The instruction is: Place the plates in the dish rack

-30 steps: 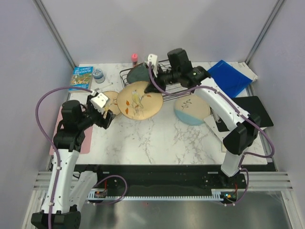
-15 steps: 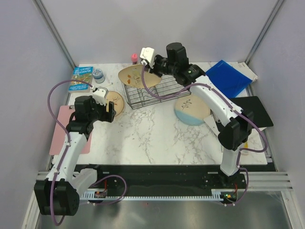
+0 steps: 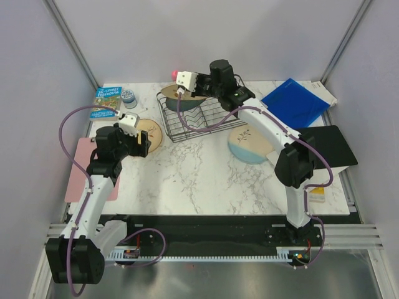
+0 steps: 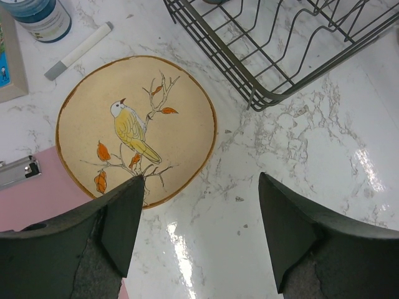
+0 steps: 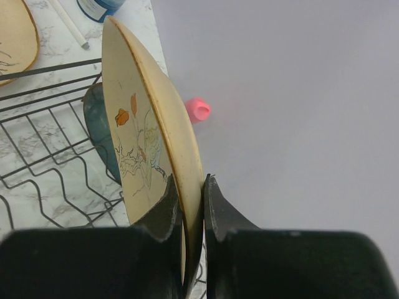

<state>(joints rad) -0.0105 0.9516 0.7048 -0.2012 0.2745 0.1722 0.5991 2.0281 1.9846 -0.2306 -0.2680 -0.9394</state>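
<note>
My right gripper [image 3: 194, 89] [image 5: 192, 199] is shut on the rim of a tan leaf plate [image 5: 149, 143] and holds it on edge over the back left of the black wire dish rack [image 3: 201, 117] [image 5: 50, 168]; it also shows in the top view [image 3: 192, 96]. A dark teal plate [image 3: 169, 99] [image 5: 100, 131] stands in the rack just beside it. A second tan plate with a bird [image 3: 148, 132] [image 4: 137, 131] lies flat left of the rack. My left gripper [image 3: 141, 147] [image 4: 199, 212] is open and empty just over its near edge. The cream-and-blue plate [image 3: 249, 143] lies right of the rack.
A blue folder [image 3: 293, 103] and a black pad [image 3: 330, 146] lie at the right. A book [image 3: 107, 103], a jar [image 3: 129, 96] [image 4: 37, 15] and a marker [image 4: 78, 51] are at the back left. A pink clipboard [image 3: 81, 174] [image 4: 25, 199] lies left. A pink object [image 5: 198, 109] stands behind the rack.
My right gripper carried the tan plate back and turned it on edge beside the teal plate. My left arm drew back a little.
</note>
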